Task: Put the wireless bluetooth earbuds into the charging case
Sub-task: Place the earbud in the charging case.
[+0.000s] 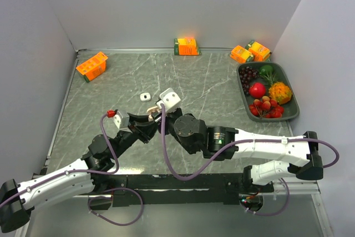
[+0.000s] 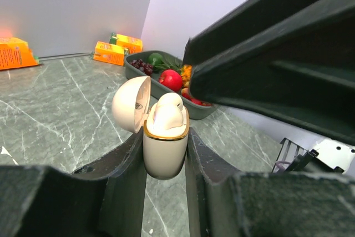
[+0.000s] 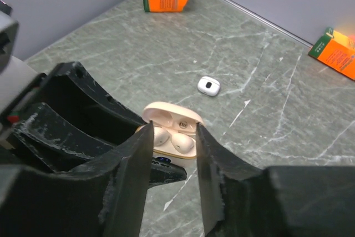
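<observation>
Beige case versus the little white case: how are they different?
The beige case is held by the left gripper, lid open; the white case lies loose on the table, seemingly shut. Beige has a gold rim; white has a dark spot. Both are rounded.

The surface in front of me is dark grey-green stone, veined with thin pale lines. Plain matte walls close it in on three sides: a back wall, a left wall and a paler right wall. A metal strip runs along the foot of the back wall. The light is soft and even.
</observation>
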You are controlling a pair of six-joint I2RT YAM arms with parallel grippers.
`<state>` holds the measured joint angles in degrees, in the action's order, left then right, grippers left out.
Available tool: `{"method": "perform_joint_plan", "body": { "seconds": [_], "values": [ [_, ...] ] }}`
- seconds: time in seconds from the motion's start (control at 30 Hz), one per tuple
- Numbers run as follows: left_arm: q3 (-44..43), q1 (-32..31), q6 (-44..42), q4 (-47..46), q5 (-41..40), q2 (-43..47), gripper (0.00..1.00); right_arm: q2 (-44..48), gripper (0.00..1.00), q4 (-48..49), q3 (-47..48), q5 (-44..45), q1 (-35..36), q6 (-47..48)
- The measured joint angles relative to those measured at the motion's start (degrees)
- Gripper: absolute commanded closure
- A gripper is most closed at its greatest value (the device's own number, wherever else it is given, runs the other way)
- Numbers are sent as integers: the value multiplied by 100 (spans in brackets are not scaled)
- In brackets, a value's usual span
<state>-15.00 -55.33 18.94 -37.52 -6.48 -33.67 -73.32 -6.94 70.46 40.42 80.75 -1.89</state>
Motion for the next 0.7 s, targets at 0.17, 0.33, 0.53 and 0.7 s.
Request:
{"method": "perform_joint_plan", "body": {
  "seconds": [0.17, 0.33, 0.53, 0.7],
  "values": [
    [0, 0, 0, 0, -22, 0, 99, 33, 37, -66, 83, -61, 0, -85],
    [4, 0, -20, 0, -33, 22, 99, 271, 41, -212, 83, -85, -52, -310],
    [90, 2, -262, 42, 313, 68, 99, 487, 93, -1342, 977, -986, -1292, -1226],
    [90, 0, -516, 118, 868, 42, 99, 168, 100, -2253, 1971, -1978, -1963, -1543]
  ]
}}
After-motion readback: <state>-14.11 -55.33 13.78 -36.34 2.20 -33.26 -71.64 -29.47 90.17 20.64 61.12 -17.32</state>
